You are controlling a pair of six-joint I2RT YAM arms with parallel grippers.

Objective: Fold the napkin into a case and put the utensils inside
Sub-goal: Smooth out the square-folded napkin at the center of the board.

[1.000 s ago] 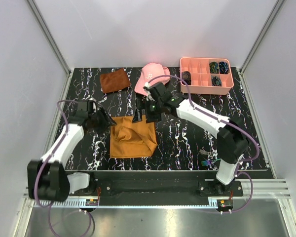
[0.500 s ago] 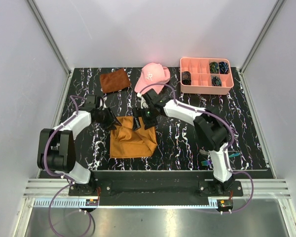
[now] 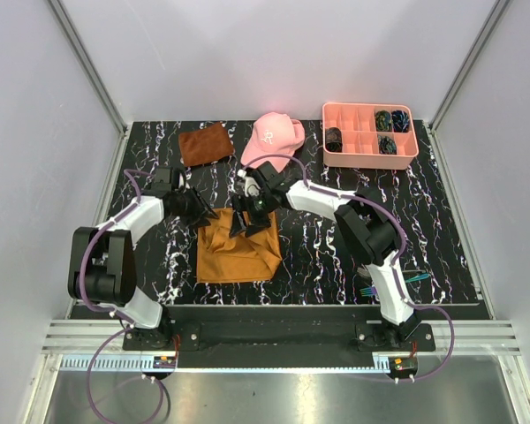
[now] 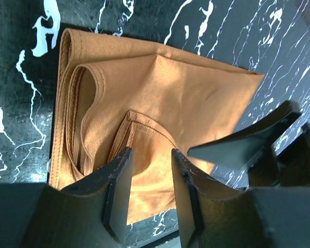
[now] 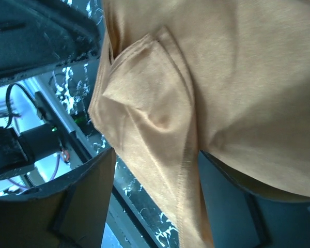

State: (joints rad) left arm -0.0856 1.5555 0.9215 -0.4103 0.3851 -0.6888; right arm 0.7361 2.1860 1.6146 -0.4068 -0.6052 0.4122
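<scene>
The left gripper (image 4: 150,157) stands half spread, the right gripper (image 5: 156,155) wide, both straddling folds of the napkin (image 3: 238,247) without pinching. It lies roughly folded mid-frame, the folding looks unfinished, and the utensils (image 3: 367,290) wait untouched at lower right.

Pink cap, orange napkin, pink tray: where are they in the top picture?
pink cap (image 3: 272,134), top view, on its crown.
orange napkin (image 3: 237,258), top view, on its bare near half.
pink tray (image 3: 362,162), top view, on its near wall.
</scene>
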